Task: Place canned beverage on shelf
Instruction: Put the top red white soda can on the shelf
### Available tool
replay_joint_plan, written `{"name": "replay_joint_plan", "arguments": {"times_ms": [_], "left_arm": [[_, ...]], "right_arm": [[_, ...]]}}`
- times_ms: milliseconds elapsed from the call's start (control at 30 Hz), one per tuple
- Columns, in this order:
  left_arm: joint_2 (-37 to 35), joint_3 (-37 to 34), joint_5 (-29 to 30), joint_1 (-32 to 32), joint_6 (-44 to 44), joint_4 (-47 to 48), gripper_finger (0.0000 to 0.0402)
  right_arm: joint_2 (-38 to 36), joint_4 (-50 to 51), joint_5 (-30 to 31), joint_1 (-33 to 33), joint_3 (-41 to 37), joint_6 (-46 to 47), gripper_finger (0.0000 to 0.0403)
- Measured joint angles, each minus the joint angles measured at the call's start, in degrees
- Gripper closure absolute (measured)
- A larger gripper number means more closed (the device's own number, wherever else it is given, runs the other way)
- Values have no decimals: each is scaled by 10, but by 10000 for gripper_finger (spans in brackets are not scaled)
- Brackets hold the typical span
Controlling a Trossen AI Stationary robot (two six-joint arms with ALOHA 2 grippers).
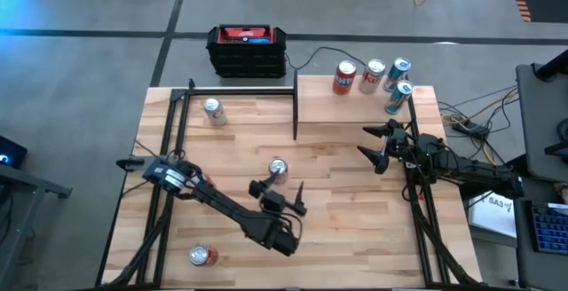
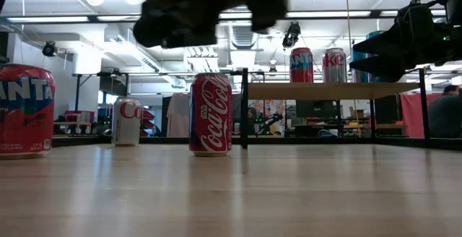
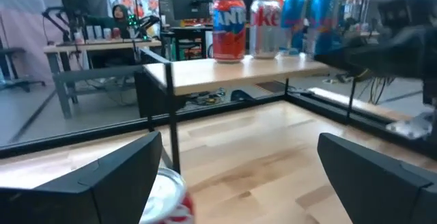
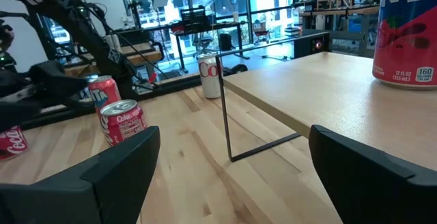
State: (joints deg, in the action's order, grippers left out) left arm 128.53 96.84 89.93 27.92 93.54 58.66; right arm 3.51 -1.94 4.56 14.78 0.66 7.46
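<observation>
A red Coca-Cola can stands upright on its base in the middle of the wooden table. My left gripper is open and level on the can's near side, pointing toward the far edge. In the left wrist view the can's top shows close beside one finger. The shelf, a pale board on thin black posts, stands at the far right and carries several cans. My right gripper waits open at the shelf's near right.
A white cola can stands at the far left of the table. A red Fanta can is under my left arm. A black-and-red box sits beyond the far edge. Bare wood lies between the Coca-Cola can and the shelf.
</observation>
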Motion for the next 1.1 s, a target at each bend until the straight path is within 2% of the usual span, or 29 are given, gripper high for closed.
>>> {"name": "replay_joint_plan", "arguments": {"times_ms": [67,133,267,400,500,633,867,1100], "left_arm": [[-2,0,-5,-1,111,93,26],[-1,0,-37,-2,218,179,26],[-1,-6,-114,-6,334,262,26],[-1,-17,-73,-4,344,270,29],[-1,-26,-67,-4,345,260,35],[-1,-65,-63,-7,351,191,41],[0,-129,-4,-7,327,74,44],[0,-146,2,-10,288,53,45]], "right_arm": [[0,0,0,0,0,0,44],[0,0,0,0,0,0,44],[0,0,0,0,0,0,44],[0,0,0,0,0,0,44],[0,0,0,0,0,0,44],[0,0,0,0,0,0,44],[0,0,0,0,0,0,44],[0,0,0,0,0,0,44]]}}
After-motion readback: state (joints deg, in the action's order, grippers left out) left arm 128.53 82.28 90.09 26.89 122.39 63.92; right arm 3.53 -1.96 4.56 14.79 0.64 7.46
